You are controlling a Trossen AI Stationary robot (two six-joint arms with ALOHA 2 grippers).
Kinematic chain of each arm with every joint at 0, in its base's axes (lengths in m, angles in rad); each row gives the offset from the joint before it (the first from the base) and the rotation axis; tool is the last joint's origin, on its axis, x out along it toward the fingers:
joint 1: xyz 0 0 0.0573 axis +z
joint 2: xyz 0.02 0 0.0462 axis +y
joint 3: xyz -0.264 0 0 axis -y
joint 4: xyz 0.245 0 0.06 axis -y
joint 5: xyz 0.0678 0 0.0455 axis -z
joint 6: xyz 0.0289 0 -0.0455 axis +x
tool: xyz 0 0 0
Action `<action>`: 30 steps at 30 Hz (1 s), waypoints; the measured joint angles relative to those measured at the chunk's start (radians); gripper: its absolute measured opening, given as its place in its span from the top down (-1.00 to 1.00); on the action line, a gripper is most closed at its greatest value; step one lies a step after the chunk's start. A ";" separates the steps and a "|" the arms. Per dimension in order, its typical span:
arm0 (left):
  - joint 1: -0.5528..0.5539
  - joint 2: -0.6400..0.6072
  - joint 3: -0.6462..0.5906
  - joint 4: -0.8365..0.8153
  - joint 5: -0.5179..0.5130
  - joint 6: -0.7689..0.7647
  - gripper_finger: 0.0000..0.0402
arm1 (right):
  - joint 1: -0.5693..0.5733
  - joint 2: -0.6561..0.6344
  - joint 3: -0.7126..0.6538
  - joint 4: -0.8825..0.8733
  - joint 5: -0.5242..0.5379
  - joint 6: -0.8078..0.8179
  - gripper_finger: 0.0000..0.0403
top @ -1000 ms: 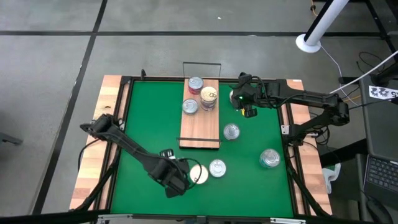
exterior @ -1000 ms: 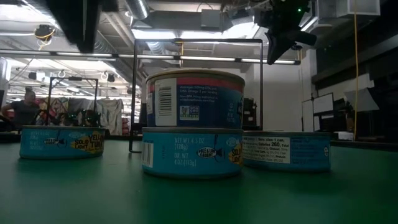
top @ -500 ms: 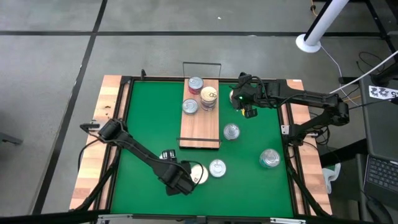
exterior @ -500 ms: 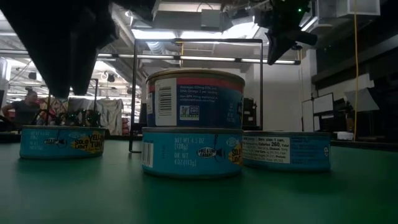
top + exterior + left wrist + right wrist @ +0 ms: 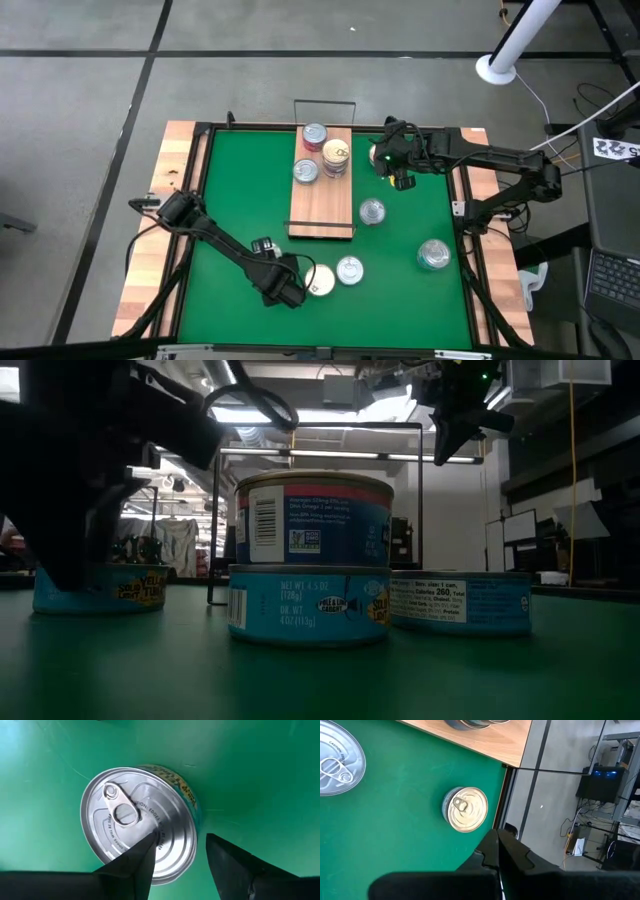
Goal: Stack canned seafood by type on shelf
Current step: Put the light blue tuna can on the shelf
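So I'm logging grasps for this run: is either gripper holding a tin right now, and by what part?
Nothing is held. The left gripper is open over a silver-topped tin; the right gripper is shut and empty.

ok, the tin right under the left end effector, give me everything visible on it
The tin is a low round metal can with a plain silver lid, concentric ridges and a ring-pull tab lying flat. Its side carries a blue label with yellow lettering. It sits upright and unopened on the green mat, in its front half, left of a similar silver-topped tin. The left end effector hangs above it, fingers apart, one finger over the lid and one beyond the rim; contact cannot be told.
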State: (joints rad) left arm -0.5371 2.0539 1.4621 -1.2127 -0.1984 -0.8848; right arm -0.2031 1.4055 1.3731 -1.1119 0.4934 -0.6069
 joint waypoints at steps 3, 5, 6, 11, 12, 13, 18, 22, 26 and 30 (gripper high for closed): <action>-0.001 -0.003 -0.010 0.004 -0.005 -0.003 0.23 | 0.000 0.000 0.000 0.000 -0.001 0.000 0.99; 0.000 -0.003 -0.013 0.005 -0.006 0.001 0.30 | 0.000 0.000 0.000 -0.002 -0.003 0.000 0.99; 0.000 -0.003 -0.013 0.005 -0.005 0.003 0.34 | 0.000 0.000 0.000 -0.004 -0.007 0.001 0.99; -0.001 -0.003 -0.012 0.012 -0.004 0.005 0.60 | 0.000 0.000 0.000 -0.008 -0.008 0.001 0.99; -0.001 -0.003 -0.012 0.013 -0.004 0.005 0.66 | 0.000 0.000 0.000 -0.008 -0.008 0.001 0.99; -0.001 -0.003 -0.012 0.012 -0.005 0.005 0.71 | 0.000 0.000 0.000 -0.008 -0.008 0.001 0.99; -0.001 -0.010 -0.012 0.015 -0.001 0.023 0.92 | 0.000 0.000 0.000 -0.008 -0.008 0.001 0.99; 0.000 -0.028 -0.017 0.012 -0.037 0.023 0.98 | 0.000 0.000 0.000 -0.008 -0.008 0.001 0.99; 0.001 -0.051 -0.018 0.001 -0.063 0.008 1.00 | 0.000 0.000 0.000 -0.014 -0.008 0.001 0.99; 0.001 -0.057 -0.018 -0.002 -0.066 0.012 1.00 | 0.000 0.000 0.000 -0.015 -0.008 0.001 0.99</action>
State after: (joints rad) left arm -0.5358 1.9971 1.4445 -1.2147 -0.2642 -0.8728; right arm -0.2031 1.4059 1.3735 -1.1267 0.4850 -0.6060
